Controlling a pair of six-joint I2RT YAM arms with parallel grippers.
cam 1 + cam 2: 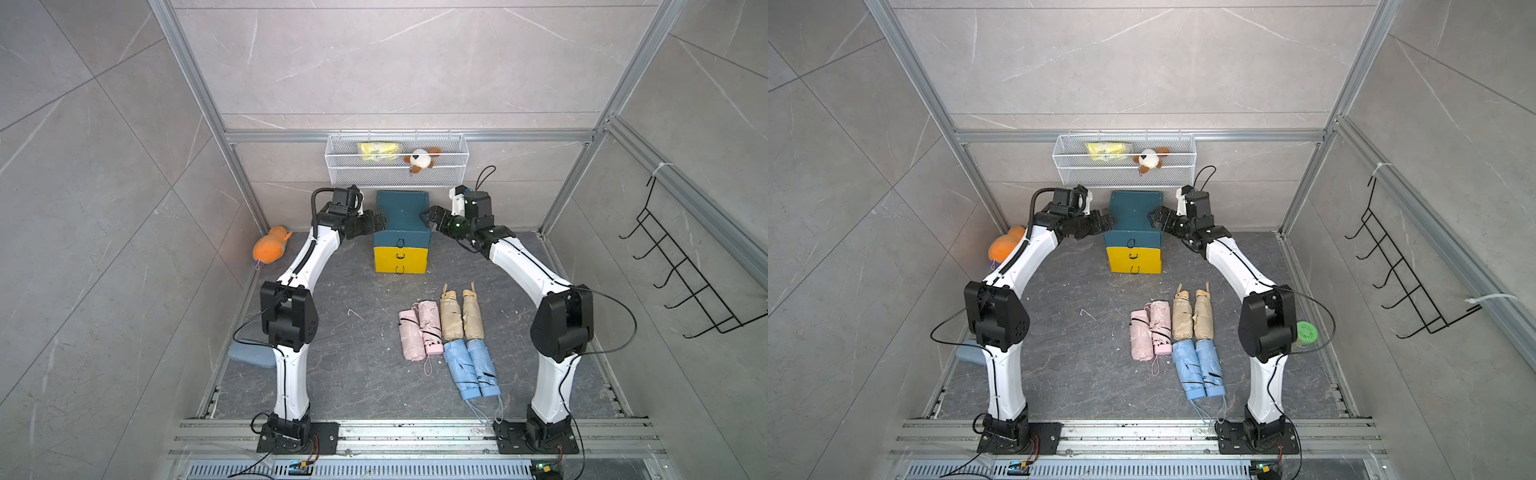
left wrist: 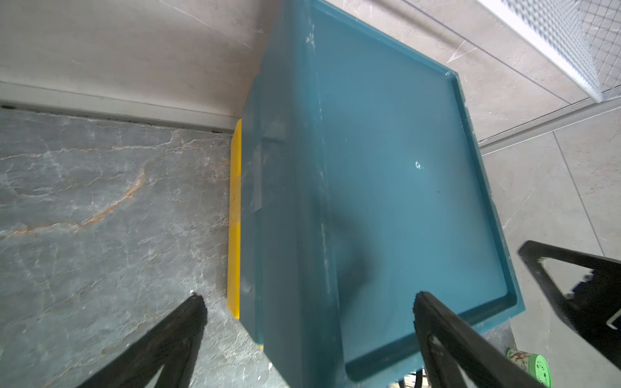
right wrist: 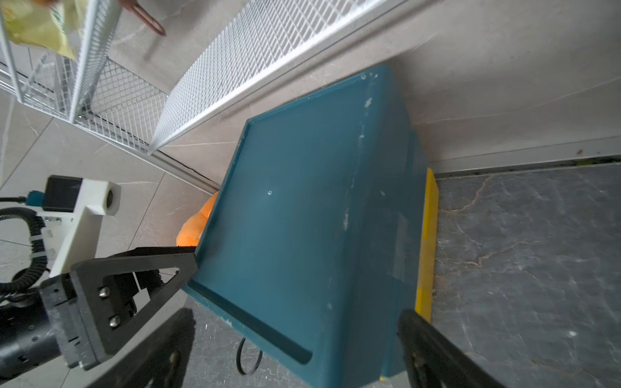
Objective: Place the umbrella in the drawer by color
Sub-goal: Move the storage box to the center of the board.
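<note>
A teal drawer cabinet (image 1: 402, 216) (image 1: 1133, 216) stands at the back wall. Its top drawer front is teal and the yellow fronts (image 1: 400, 259) below it carry black loop handles. Folded umbrellas lie in pairs on the dark floor: pink (image 1: 419, 332), beige (image 1: 461, 313), blue (image 1: 471, 368). My left gripper (image 1: 380, 224) (image 2: 309, 299) is open, its jaws astride the cabinet's upper left edge. On the opposite side my right gripper (image 1: 428, 218) (image 3: 295, 314) is open astride the upper right edge. Neither gripper holds anything.
Above the cabinet hangs a white wire basket (image 1: 397, 160) with a yellow packet and a plush dog. An orange plush toy (image 1: 270, 249) lies at the left wall and a blue-grey pad (image 1: 251, 353) by the left arm. A black hook rack (image 1: 681, 270) hangs right. A green lid (image 1: 1307, 332) sits behind the right arm.
</note>
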